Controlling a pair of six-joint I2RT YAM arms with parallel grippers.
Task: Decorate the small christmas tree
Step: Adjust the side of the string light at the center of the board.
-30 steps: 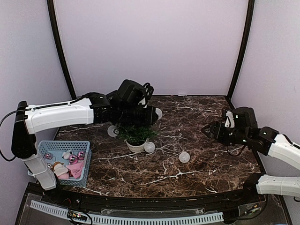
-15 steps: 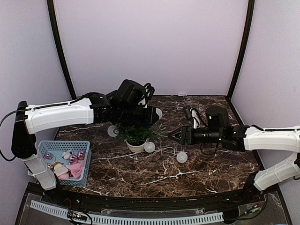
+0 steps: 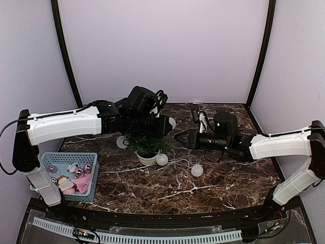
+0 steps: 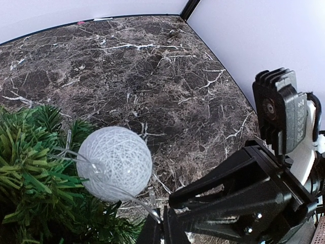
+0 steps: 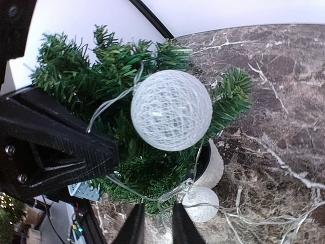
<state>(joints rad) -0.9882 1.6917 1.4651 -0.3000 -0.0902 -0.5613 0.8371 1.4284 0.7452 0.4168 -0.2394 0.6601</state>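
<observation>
R arm (image 3: 264,145) swung in to small christmas tree (image 3: 147,144), its jaws narrowed.

Looks like a robot lab cell, not a home; plain lilac backdrop panels (image 3: 162,51) across the upper frame and both sides; black curved poles (image 3: 65,56) at the seams; dark marble-patterned table (image 3: 167,188) mid-frame; slotted white cable duct (image 3: 152,237) along the bottom edge; left arm (image 3: 66,127) and right arm (image 3: 279,146) mounted there.
</observation>
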